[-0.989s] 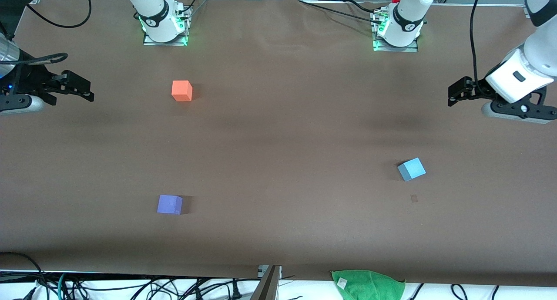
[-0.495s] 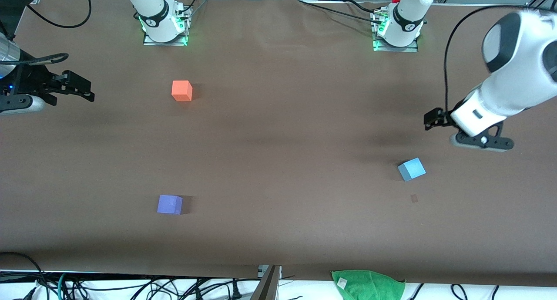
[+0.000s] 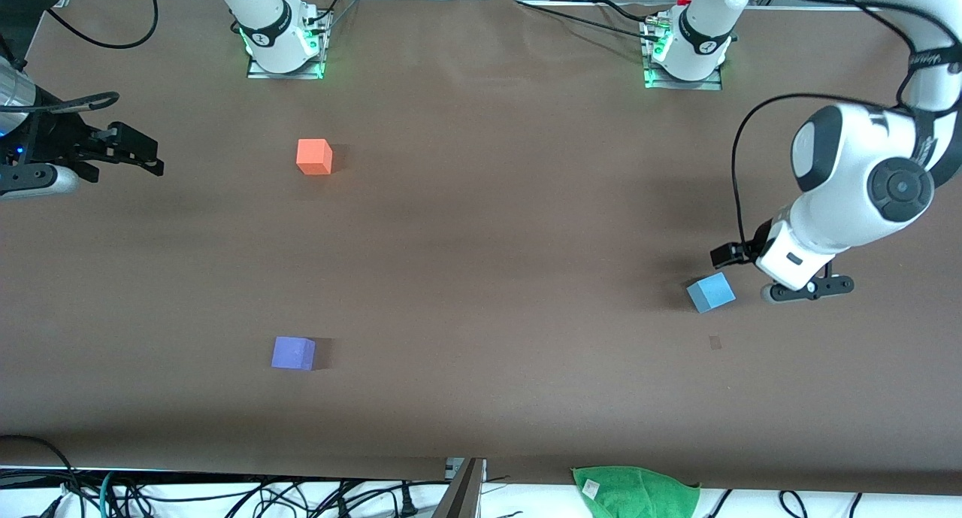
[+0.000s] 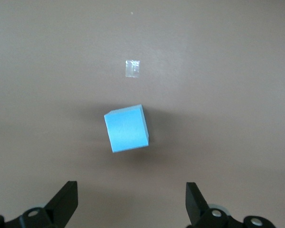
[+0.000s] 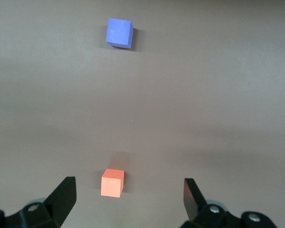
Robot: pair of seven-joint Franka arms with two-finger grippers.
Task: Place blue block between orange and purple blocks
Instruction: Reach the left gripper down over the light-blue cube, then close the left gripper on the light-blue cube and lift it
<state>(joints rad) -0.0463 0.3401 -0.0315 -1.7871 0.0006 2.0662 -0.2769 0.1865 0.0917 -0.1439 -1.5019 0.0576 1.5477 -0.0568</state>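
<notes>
The sky-blue blue block [image 3: 710, 292] [image 4: 127, 128] lies on the brown table toward the left arm's end. My left gripper [image 3: 733, 256] [image 4: 130, 194] hangs open well above the table right beside it, with nothing between its fingers. The orange block [image 3: 314, 157] [image 5: 112, 182] sits toward the right arm's end. The purple block [image 3: 293, 352] [image 5: 119, 33] lies nearer to the front camera than the orange one, with a wide gap between them. My right gripper [image 3: 146, 153] [image 5: 128, 190] waits open and empty over the right arm's end of the table.
A small tape mark [image 3: 715, 343] [image 4: 132, 68] lies on the table just nearer to the front camera than the blue block. A green cloth [image 3: 635, 492] hangs at the table's near edge. The arm bases [image 3: 284, 44] stand along the back edge.
My left arm has swung in from its end of the table and come down toward the blue block. The right arm and all three blocks have not moved.
</notes>
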